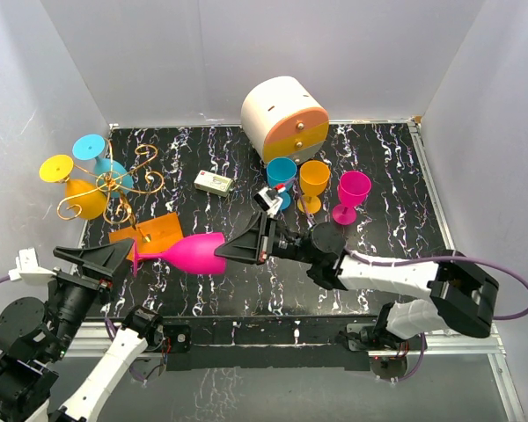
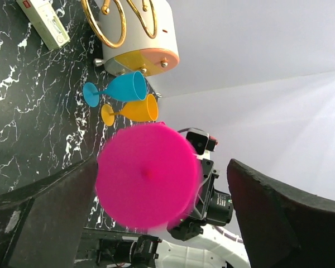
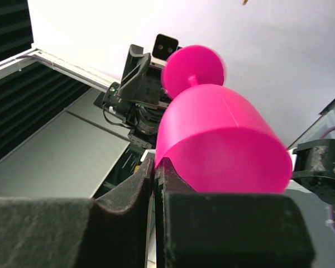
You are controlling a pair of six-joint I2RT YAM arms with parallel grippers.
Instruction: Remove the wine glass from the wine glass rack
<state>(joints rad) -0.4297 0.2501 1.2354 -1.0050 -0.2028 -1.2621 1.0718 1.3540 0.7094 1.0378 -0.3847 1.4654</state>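
magenta glass [image 1: 194, 253] is off the hooks [image 1: 132, 180]. It lies horizontal just right of the rack [image 1: 158, 230], beside its orange base, foot to the left and mouth to the right. It looks lifted off the worktop [image 1: 387, 167], but the top view alone doesn't settle that. Can't tell if the foot overlaps the base edge.

right claw [image 1: 224, 252]: clamped tight on the bowl wall at the rim. In the wrist view the rim runs straight into the seam between the fingers. It's the only thing carrying the glass. A thin-wall pinch at one end leaves the whole glass cantilevered, so I'd rate slip or rotation a risk on any fast swing.

left claw [image 2: 163, 163]: spread wide, fingers either side of the foot disc, gripping nothing. One finger edge sits close to the disc and blur hides whether it touches. It reads as handover geometry, left at the foot end and right at the mouth, with only the right holding.

The rack carries a yellow glass [image 1: 84, 198] and a cyan glass [image 1: 106, 167] on the far-left hooks, apart from the magenta one.

Judgement: task nearly done. What's left is setting the glass down on open worktop, away from the rack base.
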